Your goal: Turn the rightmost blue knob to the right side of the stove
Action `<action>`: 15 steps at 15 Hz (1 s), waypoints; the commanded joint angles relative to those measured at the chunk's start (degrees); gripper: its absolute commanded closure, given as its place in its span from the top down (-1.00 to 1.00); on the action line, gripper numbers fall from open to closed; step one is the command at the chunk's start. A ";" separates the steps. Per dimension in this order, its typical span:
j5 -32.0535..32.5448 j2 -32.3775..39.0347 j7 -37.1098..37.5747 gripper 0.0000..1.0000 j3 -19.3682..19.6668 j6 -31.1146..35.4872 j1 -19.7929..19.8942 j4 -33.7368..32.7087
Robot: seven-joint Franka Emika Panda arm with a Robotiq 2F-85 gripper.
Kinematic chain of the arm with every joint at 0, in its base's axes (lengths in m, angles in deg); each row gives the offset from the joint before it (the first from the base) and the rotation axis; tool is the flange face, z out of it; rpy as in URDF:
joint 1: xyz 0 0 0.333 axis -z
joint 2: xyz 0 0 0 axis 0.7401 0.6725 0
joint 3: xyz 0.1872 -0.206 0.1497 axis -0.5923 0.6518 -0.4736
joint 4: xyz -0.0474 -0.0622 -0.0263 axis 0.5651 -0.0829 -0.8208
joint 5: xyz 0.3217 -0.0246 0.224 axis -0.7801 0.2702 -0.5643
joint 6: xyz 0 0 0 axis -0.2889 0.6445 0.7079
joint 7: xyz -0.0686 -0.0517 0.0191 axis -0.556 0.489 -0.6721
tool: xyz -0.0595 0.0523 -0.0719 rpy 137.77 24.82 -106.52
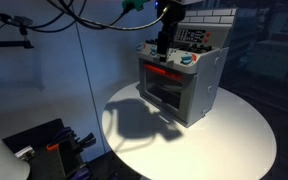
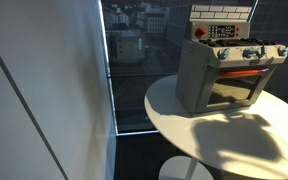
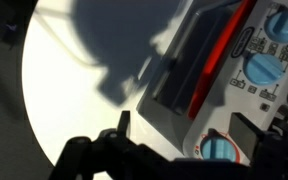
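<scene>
A grey toy stove (image 1: 184, 90) with a red oven handle stands on a round white table (image 1: 234, 140); it also shows in an exterior view (image 2: 199, 80). Its front panel carries blue knobs (image 2: 249, 53). In the wrist view a blue knob (image 3: 219, 148) lies between my fingers, nearer one of them, and two more blue knobs (image 3: 264, 68) sit further along the panel. My gripper (image 3: 184, 130) is open and holds nothing. In an exterior view it hangs just above the stove's knob panel (image 1: 164, 48). Whether a finger touches the knob cannot be told.
The table edge (image 2: 164, 125) lies close to a glass wall with a city view. Dark equipment and cables (image 1: 44, 145) sit beside the table. The stove's back panel (image 2: 222, 15) rises above the knobs.
</scene>
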 commanded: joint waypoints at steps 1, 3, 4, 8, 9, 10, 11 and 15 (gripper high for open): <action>3.93 -1.73 -3.08 1.00 0.30 -6.99 0.73 -1.24; 6.23 -2.24 -4.81 1.00 0.37 -10.14 0.83 -1.73; 7.36 -2.38 -5.83 1.00 0.42 -11.47 0.89 -2.04; 11.76 -2.72 -8.57 1.00 0.29 -14.56 1.14 -2.95; 13.01 -2.78 -9.39 1.00 0.26 -14.81 1.16 -3.06; 14.34 -2.85 -10.25 1.00 0.21 -15.21 1.15 -3.19; 15.93 -2.93 -11.24 1.00 0.15 -15.33 1.13 -3.23; 21.83 -3.39 -13.31 1.00 -0.17 -14.70 1.07 -2.99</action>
